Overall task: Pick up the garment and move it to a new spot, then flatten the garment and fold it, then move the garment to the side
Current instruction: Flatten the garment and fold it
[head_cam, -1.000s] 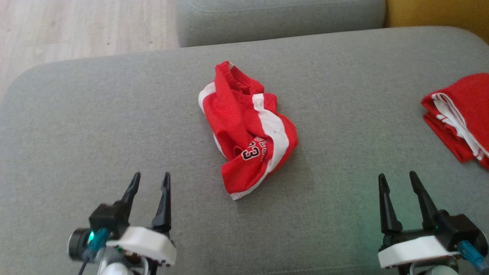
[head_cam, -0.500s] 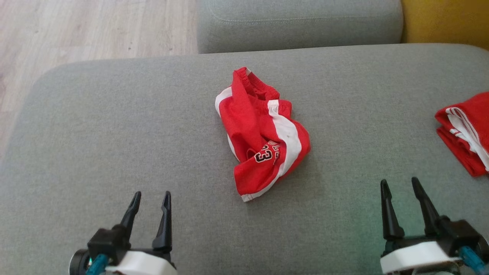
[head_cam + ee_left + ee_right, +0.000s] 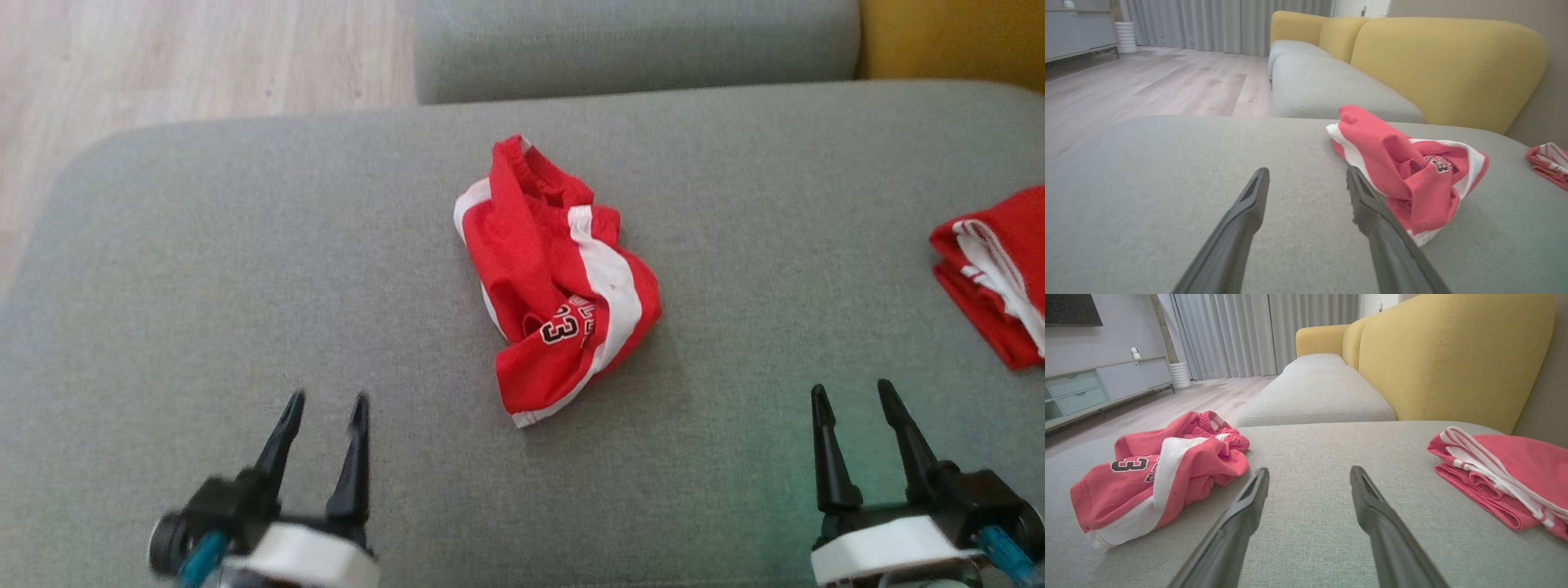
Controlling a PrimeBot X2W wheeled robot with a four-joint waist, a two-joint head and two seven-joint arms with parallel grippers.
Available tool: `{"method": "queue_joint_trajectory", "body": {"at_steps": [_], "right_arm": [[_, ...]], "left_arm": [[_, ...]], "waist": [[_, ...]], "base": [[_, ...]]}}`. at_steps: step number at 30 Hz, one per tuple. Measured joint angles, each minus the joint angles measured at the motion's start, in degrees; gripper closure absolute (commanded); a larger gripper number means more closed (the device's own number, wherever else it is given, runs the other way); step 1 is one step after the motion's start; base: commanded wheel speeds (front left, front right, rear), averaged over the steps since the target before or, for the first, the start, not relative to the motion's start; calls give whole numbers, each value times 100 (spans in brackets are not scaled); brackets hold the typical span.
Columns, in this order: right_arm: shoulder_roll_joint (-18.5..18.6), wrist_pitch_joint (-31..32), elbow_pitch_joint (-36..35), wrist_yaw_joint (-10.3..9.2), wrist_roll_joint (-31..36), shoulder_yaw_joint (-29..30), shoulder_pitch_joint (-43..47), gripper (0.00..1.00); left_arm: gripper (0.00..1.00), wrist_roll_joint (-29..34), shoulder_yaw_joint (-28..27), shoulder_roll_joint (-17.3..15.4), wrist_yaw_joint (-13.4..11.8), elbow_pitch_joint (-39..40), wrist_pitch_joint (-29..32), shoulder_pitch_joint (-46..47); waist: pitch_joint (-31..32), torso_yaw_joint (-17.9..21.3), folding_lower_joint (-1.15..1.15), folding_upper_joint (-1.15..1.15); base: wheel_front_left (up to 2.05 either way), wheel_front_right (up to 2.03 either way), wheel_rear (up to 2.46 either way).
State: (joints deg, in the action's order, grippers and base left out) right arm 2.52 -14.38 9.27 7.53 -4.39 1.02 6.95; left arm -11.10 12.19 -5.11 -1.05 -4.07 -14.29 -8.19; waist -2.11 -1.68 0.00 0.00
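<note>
The garment (image 3: 555, 278), red shorts with white side stripes and a black "23", lies crumpled in the middle of the grey cushion (image 3: 245, 269). It also appears right of centre in the left wrist view (image 3: 1412, 171) and at the left in the right wrist view (image 3: 1159, 473). My left gripper (image 3: 325, 400) hovers open near the cushion's front left, apart from the garment, nothing between its fingers. My right gripper (image 3: 853, 390) stands open at the front right, also empty. In the wrist views both pairs of fingers (image 3: 1249, 204) (image 3: 1253, 498) are spread over bare cushion.
A second red and white garment (image 3: 992, 273), folded, lies at the cushion's right edge (image 3: 1498, 473). Another grey seat cushion (image 3: 637, 45) adjoins at the back, with a yellow sofa backrest (image 3: 1453, 359) to the right. Wooden floor (image 3: 188, 57) lies beyond the cushion's rounded left corner.
The head camera has shifted, so the whole picture moved right and slightly down. The garment lies as before. Both grippers stay open, roughly where they were.
</note>
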Motion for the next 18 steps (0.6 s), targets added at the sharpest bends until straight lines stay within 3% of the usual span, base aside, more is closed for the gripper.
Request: {"method": "queue_joint_trajectory", "body": {"at_steps": [6,9,12,15,18], "right_arm": [[-2,0,-42,0,44,-111,-153,0],[-1,0,-56,0,23,-236,-385,0],[2,0,-64,0,-105,-474,-711,0],[-1,0,-64,0,-221,-720,-1024,0],[5,0,-66,0,-397,-916,-1291,0]], "left_arm": [[0,101,339,26,487,-137,67,1160],[0,138,742,-14,728,-321,709,2273],[0,102,1372,-256,822,-522,1584,3353],[0,-988,2036,-519,856,-703,2579,4234],[0,-1996,2800,-1002,862,-876,3610,4983]], "waist": [[-310,134,0,0],[-505,283,1,0],[-689,515,1,0],[-871,808,1,0],[-1046,1133,1,0]], "base": [[0,0,0],[0,0,0],[0,0,0],[0,0,0],[0,0,0]]}}
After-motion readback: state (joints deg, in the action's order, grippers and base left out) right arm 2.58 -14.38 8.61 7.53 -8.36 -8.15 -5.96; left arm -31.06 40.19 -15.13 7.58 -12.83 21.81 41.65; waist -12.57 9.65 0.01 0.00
